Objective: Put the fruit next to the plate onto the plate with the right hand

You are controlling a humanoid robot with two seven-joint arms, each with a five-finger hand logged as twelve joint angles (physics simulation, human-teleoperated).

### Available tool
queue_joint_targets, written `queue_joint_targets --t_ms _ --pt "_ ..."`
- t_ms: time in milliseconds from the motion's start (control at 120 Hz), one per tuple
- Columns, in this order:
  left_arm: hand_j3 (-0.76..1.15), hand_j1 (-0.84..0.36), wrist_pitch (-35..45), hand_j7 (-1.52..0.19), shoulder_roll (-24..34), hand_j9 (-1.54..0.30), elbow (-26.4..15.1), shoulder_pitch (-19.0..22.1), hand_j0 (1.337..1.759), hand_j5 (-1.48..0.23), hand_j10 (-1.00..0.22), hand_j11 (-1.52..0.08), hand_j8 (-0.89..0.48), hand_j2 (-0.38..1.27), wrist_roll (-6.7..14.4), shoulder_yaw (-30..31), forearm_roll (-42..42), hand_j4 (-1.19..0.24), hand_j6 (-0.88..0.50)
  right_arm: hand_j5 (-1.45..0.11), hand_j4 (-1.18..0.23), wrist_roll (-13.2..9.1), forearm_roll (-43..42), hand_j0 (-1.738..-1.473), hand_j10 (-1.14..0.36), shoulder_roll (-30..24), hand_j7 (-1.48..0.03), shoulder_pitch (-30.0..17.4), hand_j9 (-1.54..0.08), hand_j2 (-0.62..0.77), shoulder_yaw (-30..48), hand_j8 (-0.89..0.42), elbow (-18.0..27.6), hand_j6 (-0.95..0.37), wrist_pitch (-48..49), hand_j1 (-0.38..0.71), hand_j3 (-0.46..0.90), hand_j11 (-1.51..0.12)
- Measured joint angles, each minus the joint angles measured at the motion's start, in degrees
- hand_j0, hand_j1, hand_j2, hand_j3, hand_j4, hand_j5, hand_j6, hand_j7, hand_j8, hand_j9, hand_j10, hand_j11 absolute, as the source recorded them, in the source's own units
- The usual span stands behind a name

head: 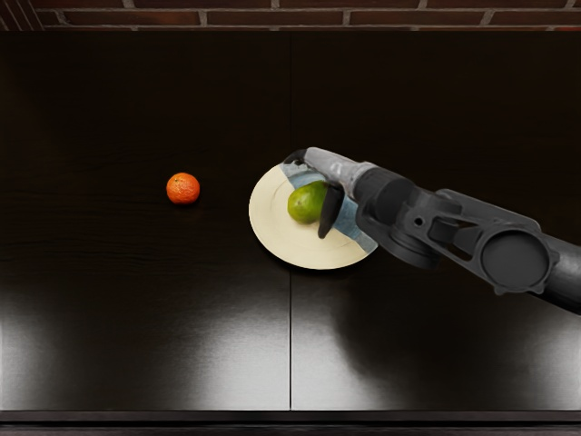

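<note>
In the head view, we see the right hand [338, 195] reaching in from three o'clock, its fingers curled around the green fruit [305, 203], which sits over the plate [272, 222] a little toward twelve o'clock from its centre. We judge the task nearly done: only letting go and pulling away remain, though we cannot tell whether the fruit already rests on the plate. An orange [182, 188] lies well apart at the plate's nine o'clock, and we find no readable writing.

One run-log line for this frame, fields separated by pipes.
right hand grasping green fruit | over plate | orange on table, left of plate
</note>
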Motion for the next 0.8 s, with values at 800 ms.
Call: queue_joint_targets --t_ms 800 --pt "0.00 0.33 0.0 -0.02 0.0 -0.02 0.0 0.0 1.658 -0.02 -0.02 -0.02 -0.02 0.00 0.0 0.0 0.0 -0.02 -0.02 -0.01 -0.01 0.0 27.2 -1.658 0.00 -28.5 0.00 -0.5 -0.01 0.00 11.7 0.00 7.7 -0.01 28.6 -0.35 0.00 -0.01"
